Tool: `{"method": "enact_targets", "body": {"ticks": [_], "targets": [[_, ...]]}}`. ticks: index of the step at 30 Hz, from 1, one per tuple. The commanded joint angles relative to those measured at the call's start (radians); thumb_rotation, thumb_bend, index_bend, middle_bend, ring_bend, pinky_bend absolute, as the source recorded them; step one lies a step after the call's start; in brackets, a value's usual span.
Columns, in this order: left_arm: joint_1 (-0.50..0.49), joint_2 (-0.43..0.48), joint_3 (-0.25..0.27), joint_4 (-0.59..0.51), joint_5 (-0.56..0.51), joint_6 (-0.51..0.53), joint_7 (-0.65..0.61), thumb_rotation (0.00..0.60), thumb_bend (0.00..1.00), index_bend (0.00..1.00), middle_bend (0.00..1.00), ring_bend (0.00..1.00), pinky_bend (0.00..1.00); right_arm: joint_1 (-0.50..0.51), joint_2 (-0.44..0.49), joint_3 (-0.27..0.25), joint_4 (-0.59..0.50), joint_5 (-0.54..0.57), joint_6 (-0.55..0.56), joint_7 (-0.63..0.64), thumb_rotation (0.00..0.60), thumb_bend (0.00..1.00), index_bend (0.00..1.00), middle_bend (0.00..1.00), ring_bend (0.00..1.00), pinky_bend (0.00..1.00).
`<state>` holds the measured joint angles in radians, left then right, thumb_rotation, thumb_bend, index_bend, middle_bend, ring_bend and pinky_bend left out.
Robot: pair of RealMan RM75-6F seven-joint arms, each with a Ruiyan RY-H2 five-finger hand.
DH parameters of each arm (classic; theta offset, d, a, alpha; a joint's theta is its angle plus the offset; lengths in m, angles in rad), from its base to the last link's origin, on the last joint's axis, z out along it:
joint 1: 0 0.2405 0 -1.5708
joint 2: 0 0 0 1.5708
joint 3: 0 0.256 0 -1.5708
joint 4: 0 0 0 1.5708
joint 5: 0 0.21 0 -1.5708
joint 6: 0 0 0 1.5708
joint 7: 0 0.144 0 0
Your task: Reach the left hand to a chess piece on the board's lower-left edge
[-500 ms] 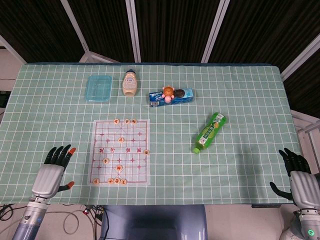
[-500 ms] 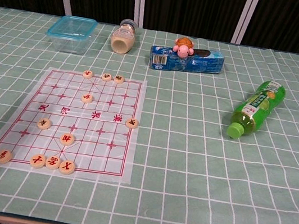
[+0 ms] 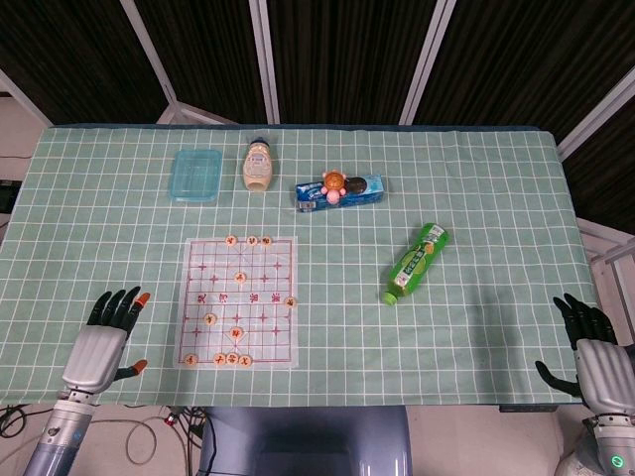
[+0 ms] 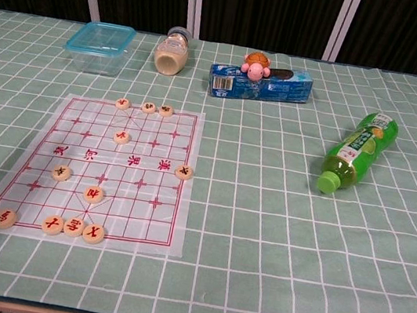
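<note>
Fingers [image 3: 119, 305] of your left hand [image 3: 100, 349] are spread apart and hold nothing; the hand sits at the table's [image 3: 476, 198] near edge, at nine o'clock from the chess board [image 3: 238, 302] and apart from it. Your right hand [image 3: 599, 367] rests open at the near right corner, also holding nothing. You find the chess piece [image 4: 4, 217] on the board's lower-left corner, with three more pieces [image 4: 73, 227] in a row at its three o'clock.
</note>
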<state>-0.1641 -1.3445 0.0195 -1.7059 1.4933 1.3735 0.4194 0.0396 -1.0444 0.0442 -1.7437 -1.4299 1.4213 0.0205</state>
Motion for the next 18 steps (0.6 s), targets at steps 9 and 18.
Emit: {"method": "enact_targets", "body": {"ticks": [9, 18], "targets": [[-0.002, 0.003, 0.004, -0.009, -0.004, -0.008, 0.013, 0.600, 0.00, 0.00, 0.00, 0.00, 0.03, 0.000, 0.001, -0.001, -0.001, 0.000, 0.000, 0.001, 0.600, 0.30, 0.00, 0.00, 0.00, 0.00], [-0.009, 0.004, 0.009, -0.029, 0.002, -0.016, 0.051, 0.600, 0.00, 0.00, 0.00, 0.01, 0.10, -0.001, 0.001, -0.001, -0.004, 0.000, 0.000, 0.001, 0.600, 0.30, 0.00, 0.00, 0.00, 0.00]]}}
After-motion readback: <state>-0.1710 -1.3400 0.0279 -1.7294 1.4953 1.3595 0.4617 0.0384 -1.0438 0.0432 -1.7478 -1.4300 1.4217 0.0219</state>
